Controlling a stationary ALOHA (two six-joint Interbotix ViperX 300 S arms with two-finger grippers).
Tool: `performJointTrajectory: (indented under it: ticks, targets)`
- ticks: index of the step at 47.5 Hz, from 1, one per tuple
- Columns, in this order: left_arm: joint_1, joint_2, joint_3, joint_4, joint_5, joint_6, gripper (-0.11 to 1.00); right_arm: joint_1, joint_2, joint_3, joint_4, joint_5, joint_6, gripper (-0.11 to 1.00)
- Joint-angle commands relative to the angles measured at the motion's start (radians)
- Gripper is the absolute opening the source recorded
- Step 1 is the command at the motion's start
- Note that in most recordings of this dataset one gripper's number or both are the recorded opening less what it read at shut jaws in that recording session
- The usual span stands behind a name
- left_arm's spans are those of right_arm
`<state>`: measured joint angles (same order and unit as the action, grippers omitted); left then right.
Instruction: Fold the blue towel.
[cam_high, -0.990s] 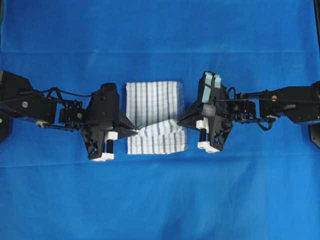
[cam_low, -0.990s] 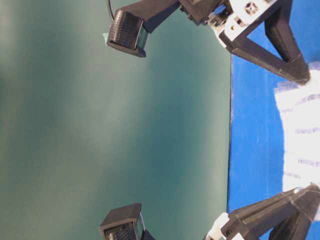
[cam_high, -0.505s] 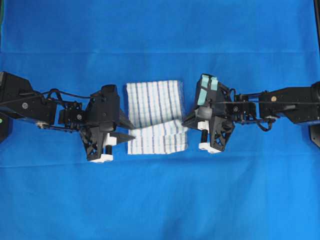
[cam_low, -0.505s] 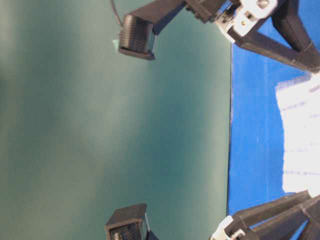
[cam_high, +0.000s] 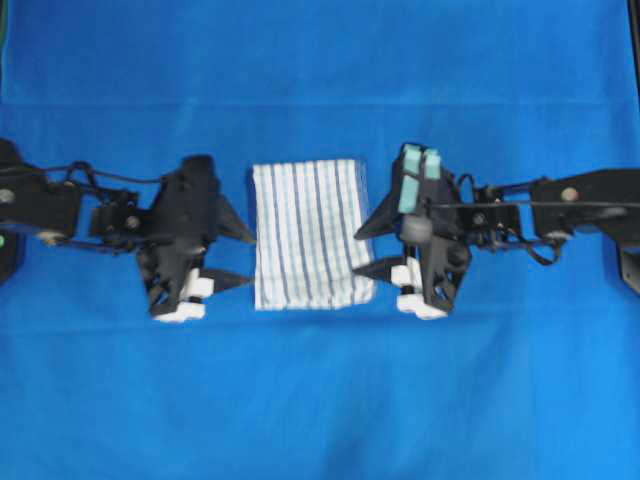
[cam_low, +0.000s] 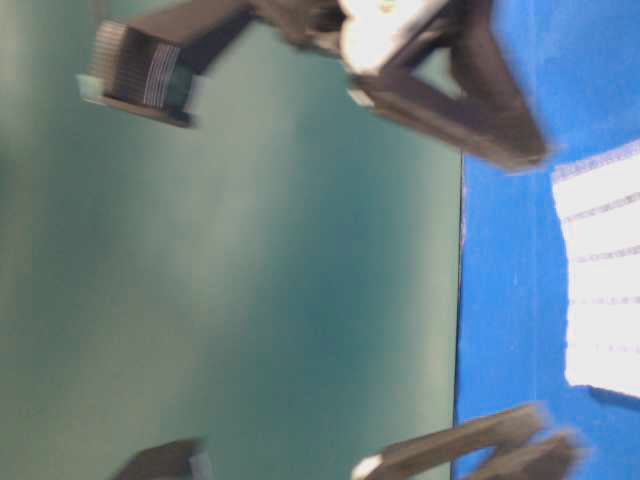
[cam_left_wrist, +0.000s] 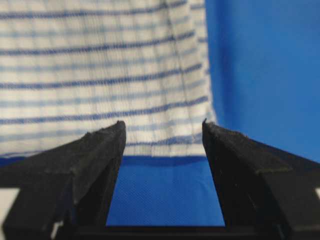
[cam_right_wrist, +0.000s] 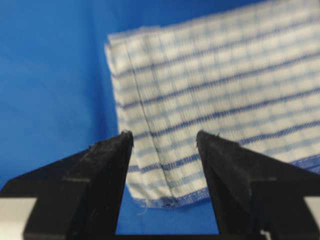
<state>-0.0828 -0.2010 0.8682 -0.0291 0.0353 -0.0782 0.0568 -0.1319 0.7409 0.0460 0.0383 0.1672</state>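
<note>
Now, towel: we see the white towel with blue stripes (cam_high: 308, 234) lying flat on the blue sheet (cam_high: 320, 400) between the two arms, a neat striped rectangle.
Progress: we judge at least one fold done, since the right wrist view shows layered edges at its near corner; whether another fold is wanted we cannot say.
Left gripper (cam_high: 243, 257): jaws spread, holding nothing, just beside the towel's left edge.
Right gripper (cam_high: 367, 250): jaws spread, empty, at the right edge.
Hard to read: the table-level view is blurred and crops the towel; the number of layers stays unclear.
</note>
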Motion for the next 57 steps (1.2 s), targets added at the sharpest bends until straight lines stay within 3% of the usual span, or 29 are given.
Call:
performJointTrajectory:
  ticks: [1,12,32,45,57]
  targets:
    - [-0.002,-0.092,-0.002,0.002,0.026,0.005,0.55,0.003,-0.094,-0.026,-0.011,0.029,-0.003,0.59]
    - [-0.002,-0.333,0.046,0.003,0.049,0.046,0.55,-0.003,-0.299,0.014,-0.069,0.078,-0.005,0.59]
    - [0.018,-0.749,0.195,0.005,0.067,0.101,0.55,-0.063,-0.687,0.172,-0.161,0.178,-0.005,0.58]
    - [0.089,-0.974,0.314,0.005,0.112,0.118,0.55,-0.104,-0.900,0.311,-0.186,0.202,-0.005,0.58]
    - [0.123,-1.098,0.405,0.003,0.163,0.117,0.55,-0.114,-1.000,0.457,-0.186,0.184,-0.003,0.58]
